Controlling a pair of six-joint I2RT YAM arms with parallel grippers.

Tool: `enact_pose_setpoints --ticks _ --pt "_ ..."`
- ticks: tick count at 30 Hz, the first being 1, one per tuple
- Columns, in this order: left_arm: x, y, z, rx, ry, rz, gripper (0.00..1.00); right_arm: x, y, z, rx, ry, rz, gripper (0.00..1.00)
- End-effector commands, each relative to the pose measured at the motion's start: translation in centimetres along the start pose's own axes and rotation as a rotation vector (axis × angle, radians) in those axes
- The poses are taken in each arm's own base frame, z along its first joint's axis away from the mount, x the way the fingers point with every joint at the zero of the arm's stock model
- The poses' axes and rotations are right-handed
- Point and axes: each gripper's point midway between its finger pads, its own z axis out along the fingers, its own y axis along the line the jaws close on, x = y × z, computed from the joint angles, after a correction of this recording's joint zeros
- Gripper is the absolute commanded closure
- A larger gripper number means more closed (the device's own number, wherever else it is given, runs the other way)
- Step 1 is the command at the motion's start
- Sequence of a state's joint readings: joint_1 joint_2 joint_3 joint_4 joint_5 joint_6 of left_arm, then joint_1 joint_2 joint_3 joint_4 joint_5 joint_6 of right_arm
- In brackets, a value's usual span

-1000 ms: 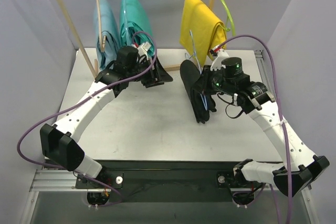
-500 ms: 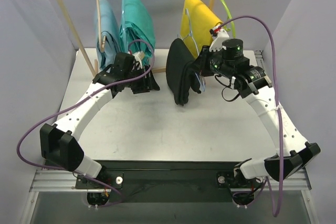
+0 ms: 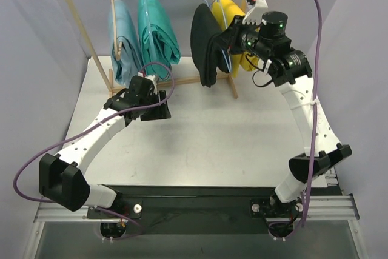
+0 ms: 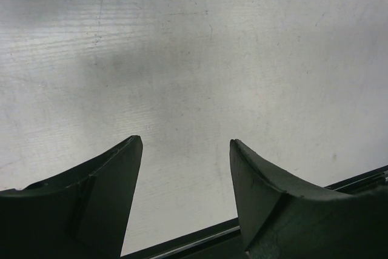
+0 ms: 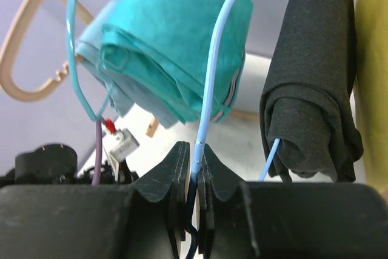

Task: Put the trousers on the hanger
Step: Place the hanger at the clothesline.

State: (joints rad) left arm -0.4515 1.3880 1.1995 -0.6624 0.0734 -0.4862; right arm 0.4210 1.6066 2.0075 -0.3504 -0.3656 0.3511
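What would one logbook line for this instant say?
right tool: shut on hanger | trousers: draped over hanger | left tool: open, empty, over table

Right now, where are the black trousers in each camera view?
Top external: black trousers hang upper middle, by the rack.
Left wrist: not in it; only table shows.
Right wrist: upper right, draped over the blue hanger pinched by the right gripper.
Shared landmark: teal trousers, left of the black ones in both.
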Motion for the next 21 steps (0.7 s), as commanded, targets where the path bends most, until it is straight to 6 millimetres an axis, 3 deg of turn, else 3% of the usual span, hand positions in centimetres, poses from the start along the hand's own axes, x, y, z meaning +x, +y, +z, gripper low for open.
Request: enact_pose_setpoints --ticks 1,21 --pt "-1.3 0.7 -1.0 -0.032 -0.078 0.009 0.3 -11.0 4.7 -2.2 -0.17 -0.348 -0.134 1.0" --pt "-1.6 1.6 -0.8 -0.077 -0.096 0.024 0.29 -15.4 5.4 0.5 -0.241 -0.485 -0.101 1.0"
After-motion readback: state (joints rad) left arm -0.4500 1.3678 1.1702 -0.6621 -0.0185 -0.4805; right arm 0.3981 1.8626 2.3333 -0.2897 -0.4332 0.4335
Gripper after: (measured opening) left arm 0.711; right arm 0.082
